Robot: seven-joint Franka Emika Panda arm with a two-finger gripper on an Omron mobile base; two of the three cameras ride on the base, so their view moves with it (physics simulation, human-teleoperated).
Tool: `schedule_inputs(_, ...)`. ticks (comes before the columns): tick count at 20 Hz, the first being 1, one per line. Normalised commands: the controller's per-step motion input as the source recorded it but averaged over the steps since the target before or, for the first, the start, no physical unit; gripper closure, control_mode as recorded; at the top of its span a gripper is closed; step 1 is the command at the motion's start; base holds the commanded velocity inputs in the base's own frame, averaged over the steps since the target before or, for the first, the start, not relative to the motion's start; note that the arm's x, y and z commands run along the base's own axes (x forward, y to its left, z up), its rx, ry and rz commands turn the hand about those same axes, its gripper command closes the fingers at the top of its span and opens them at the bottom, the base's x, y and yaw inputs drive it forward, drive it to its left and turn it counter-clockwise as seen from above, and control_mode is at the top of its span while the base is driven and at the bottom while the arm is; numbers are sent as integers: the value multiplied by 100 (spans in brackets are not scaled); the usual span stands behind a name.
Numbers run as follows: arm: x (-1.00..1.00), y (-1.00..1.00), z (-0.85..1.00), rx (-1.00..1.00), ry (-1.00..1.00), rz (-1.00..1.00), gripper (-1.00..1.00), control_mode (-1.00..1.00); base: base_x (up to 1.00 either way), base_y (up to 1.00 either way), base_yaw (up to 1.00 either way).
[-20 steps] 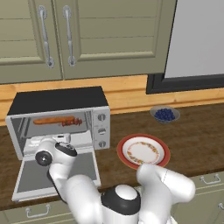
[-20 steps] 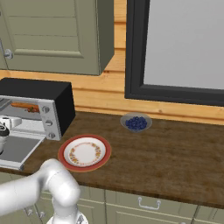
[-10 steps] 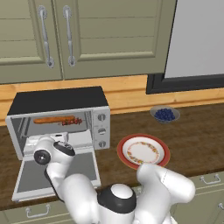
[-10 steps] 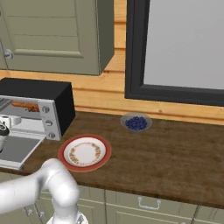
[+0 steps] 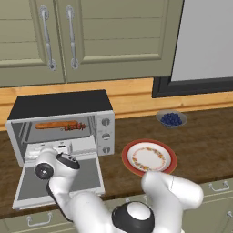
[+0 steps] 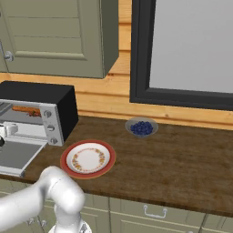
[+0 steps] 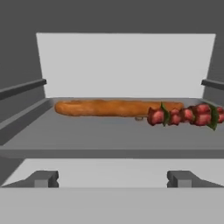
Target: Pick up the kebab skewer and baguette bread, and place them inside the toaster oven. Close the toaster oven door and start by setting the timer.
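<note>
Kebab skewer [image 7: 186, 115] and baguette bread [image 7: 105, 107] lie inside toaster oven [image 5: 63, 123]; I hold the gripper [image 7: 113, 177] released and empty; toaster oven door [image 5: 61, 182] remains down, timer pending

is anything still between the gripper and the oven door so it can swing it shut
Nothing visible blocks it. The baguette bread and kebab skewer lie on the rack inside the toaster oven. The toaster oven door hangs open and flat, with the open, empty gripper just in front of the cavity.
</note>
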Motion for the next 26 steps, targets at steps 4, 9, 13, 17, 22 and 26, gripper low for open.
schedule_inputs(4, -86, 0, 17, 0, 5, -1, -100, -100, 0, 0, 0)
schedule_inputs(9, -73, 0, 16, 0, 6, -3, -100, -100, 0, 0, 0)
schedule_inputs(13, -68, 0, 4, 0, 5, -4, -100, -100, 0, 0, 0)
schedule_inputs(17, -55, 0, -3, 0, 0, -2, -100, -100, 0, 0, 0)
schedule_inputs(22, -48, 2, -29, -3, 0, 0, -100, -100, 0, 0, 0)
schedule_inputs(26, -41, 2, -35, -1, 0, 0, -100, -100, 0, 0, 0)
